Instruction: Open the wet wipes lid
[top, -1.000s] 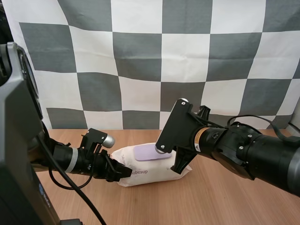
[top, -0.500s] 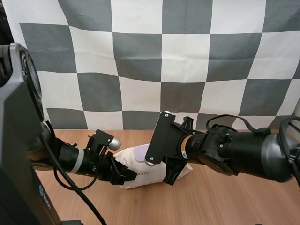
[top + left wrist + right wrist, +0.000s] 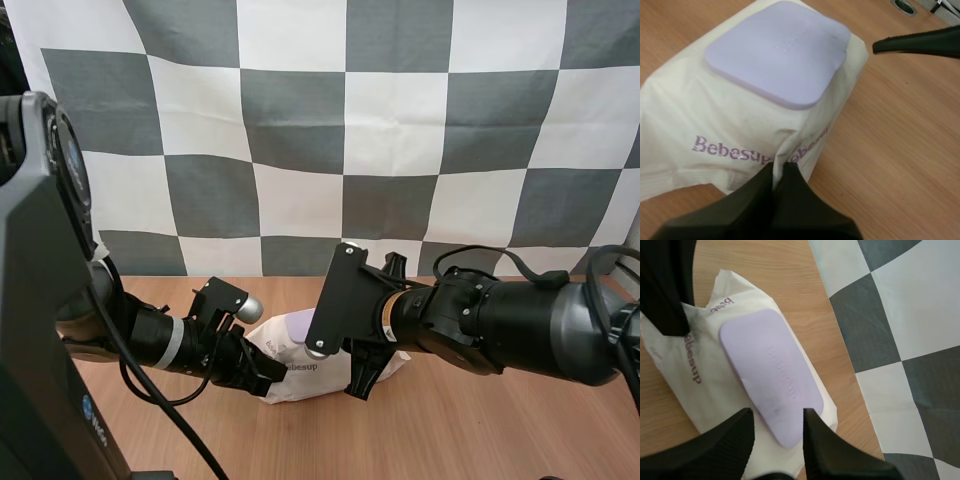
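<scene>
The wet wipes pack (image 3: 290, 385) lies on the table (image 3: 480, 420) between both arms, its lilac lid (image 3: 771, 375) shut and facing up. The right tool (image 3: 777, 414) hangs released, straddling the lid's near end, with the lid's long axis running away from it, so this arm is nearer the lid. The left tool (image 3: 780, 167) is clenched on the pack's wrapper just under the purple word "Bebesup".

Can see just a sliver of lid (image 3: 297, 326) past the right arm (image 3: 480, 320), mid-frame, high view. Cannot see the middle of the pack (image 3: 300, 380).
</scene>
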Robot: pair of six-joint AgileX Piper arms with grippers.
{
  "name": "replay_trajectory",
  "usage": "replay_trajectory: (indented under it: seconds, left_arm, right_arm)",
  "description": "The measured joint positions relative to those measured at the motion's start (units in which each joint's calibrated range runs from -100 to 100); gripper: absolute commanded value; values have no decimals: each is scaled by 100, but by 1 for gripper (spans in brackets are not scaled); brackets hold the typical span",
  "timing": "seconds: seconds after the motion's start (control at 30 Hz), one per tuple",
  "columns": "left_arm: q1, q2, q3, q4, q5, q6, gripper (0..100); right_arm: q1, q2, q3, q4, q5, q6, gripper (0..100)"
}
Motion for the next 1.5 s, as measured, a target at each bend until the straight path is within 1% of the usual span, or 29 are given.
replay_trajectory:
  seconds: [0.1, 0.23, 0.4, 0.57, 0.73, 0.83, 0.9, 1.03, 1.1, 1.43, 1.5]
  left_arm:
    - [0, 0, 0, 52, 0, 0, 0]
    - [0, 0, 0, 140, 0, 0, 0]
    - [0, 0, 0, 164, 16, 0, 0]
    - [0, 0, 0, 177, 16, 0, 0]
    - [0, 0, 0, 177, 16, 0, 0]
    - [0, 0, 0, 177, 16, 0, 0]
    - [0, 0, 0, 177, 16, 0, 0]
    - [0, 0, 0, 177, 16, 0, 0]
    - [0, 0, 0, 177, 16, 0, 0]
    - [0, 0, 0, 177, 16, 0, 0]
    - [0, 0, 0, 177, 16, 0, 0]
  right_arm:
    - [69, 0, 0, 0, 43, 0, 55]
    - [69, 30, 0, -30, 82, -120, 55]
    - [69, 398, 0, -30, 134, -355, 55]
    - [69, 708, 0, -30, -157, -445, 55]
    - [69, 710, 0, -85, -383, -455, 55]
    - [69, 710, 0, -148, -427, -455, 50]
    - [69, 710, 0, -201, -448, -455, 44]
    - [69, 710, 0, -201, -578, -455, 22]
    - [69, 710, 0, -201, -615, -455, 14]
    - [69, 710, 0, -201, -794, -435, 13]
    - [69, 710, 0, -201, -854, -431, 10]
